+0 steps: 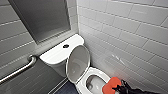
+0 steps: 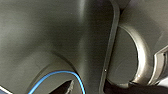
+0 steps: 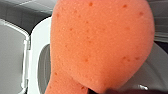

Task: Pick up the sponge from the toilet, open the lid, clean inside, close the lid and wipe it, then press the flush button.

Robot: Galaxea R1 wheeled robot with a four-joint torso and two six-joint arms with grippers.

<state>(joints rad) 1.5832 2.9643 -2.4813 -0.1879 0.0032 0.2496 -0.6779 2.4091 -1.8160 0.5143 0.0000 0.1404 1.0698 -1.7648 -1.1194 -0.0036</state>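
Right claw (image 1: 118, 88) clamps sponge (image 1: 111, 83) above open toilet (image 1: 99, 72) rim.

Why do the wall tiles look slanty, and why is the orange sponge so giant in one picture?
Head view: the wide lens slants and stretches the wall tiles, and light glints on them near the raised lid. Right wrist view: the sponge sits right against the camera, so it looms huge. Left wrist view: dim, with sheen on a dark panel.

High head view down onto toilet (image 1: 59, 53)
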